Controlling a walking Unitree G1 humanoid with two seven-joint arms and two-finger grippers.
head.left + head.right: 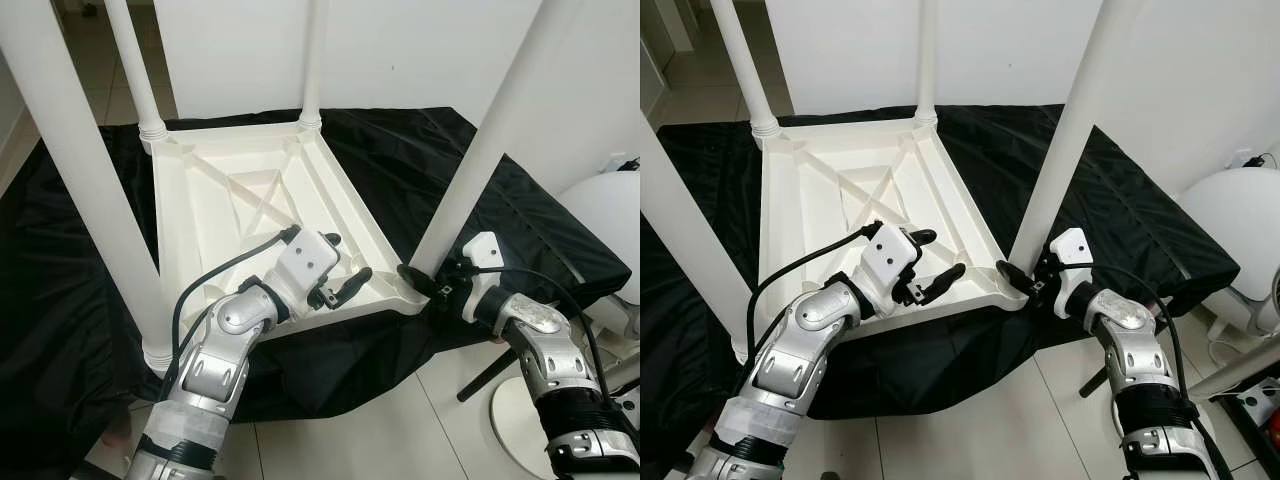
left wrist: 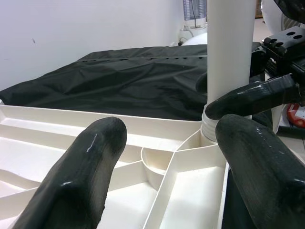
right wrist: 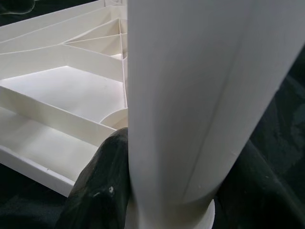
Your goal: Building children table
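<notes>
A black plastic sheet (image 1: 400,170) covers a raised work table, and on it lies the white plastic children's table top (image 1: 240,215), upside down with its ribbed underside showing and four round white legs standing in its corners. The near right leg (image 1: 480,150) rises from the corner socket, where the right gripper (image 1: 428,283) pinches its base between both fingers. The left gripper (image 1: 338,268) hovers over the table top's near edge, fingers spread, apparently touching nothing.
</notes>
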